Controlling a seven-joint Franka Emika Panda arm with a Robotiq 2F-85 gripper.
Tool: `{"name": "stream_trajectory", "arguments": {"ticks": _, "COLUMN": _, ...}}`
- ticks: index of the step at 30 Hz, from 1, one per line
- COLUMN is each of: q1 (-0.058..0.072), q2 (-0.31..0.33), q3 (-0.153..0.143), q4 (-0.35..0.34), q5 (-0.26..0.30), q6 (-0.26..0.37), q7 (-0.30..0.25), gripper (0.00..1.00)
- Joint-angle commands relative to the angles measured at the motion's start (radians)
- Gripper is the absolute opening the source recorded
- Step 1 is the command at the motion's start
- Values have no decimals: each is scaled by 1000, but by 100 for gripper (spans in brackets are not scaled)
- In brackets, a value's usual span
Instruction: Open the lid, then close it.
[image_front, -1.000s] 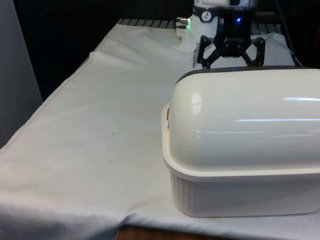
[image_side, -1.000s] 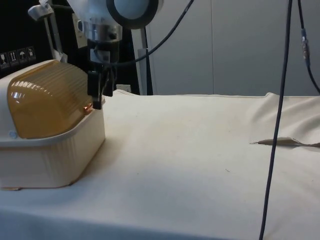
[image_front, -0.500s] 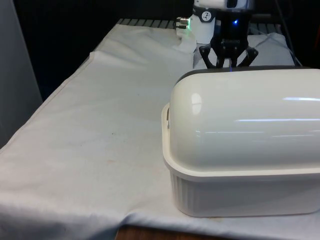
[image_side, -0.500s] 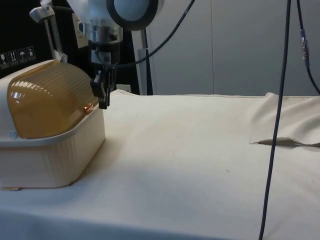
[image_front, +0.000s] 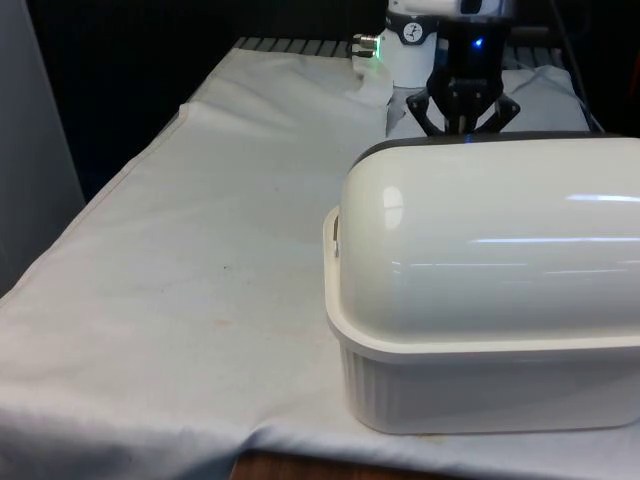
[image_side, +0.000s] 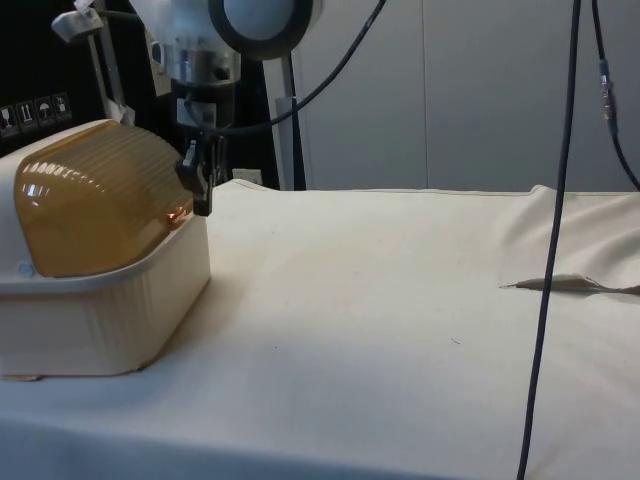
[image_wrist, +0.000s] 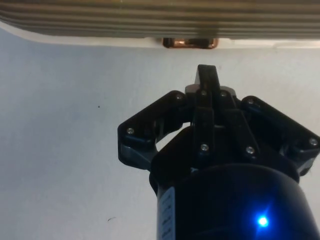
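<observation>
Your gripper (image_wrist: 206, 75) has just snapped its fingers (image_wrist: 206, 80) together: a second ago they were spread wide, now they meet in a single closed tip with nothing between them. That tip sits just short of the small copper handle (image_wrist: 190, 43) on the lid's (image_side: 95, 195) lower edge, near it but not touching as far as the wrist view shows. The bread box (image_front: 480, 300) is at 3 o'clock in the front view, on the white desk (image_front: 200, 250), and its domed lid is fully down over the ribbed base (image_side: 100, 320). From the side, your gripper hangs at the lid's 3 o'clock edge. Closed fingers suggest you mean to hook or nudge that handle upward, so opening has not begun yet.
</observation>
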Motion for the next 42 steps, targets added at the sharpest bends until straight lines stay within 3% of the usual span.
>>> {"name": "stream_trajectory", "arguments": {"ticks": 1, "q1": 4, "q2": 2, "q3": 2, "q4": 7, "q5": 1, "q6": -7, "q7": 7, "gripper": 0}}
{"name": "stream_trajectory", "arguments": {"ticks": 19, "q1": -1, "q2": 30, "q3": 33, "q4": 34, "q5": 22, "q6": -1, "q7": 10, "gripper": 0}}
{"name": "stream_trajectory", "arguments": {"ticks": 42, "q1": 2, "q2": 28, "q3": 30, "q4": 56, "q5": 12, "q6": 9, "q7": 16, "gripper": 0}}
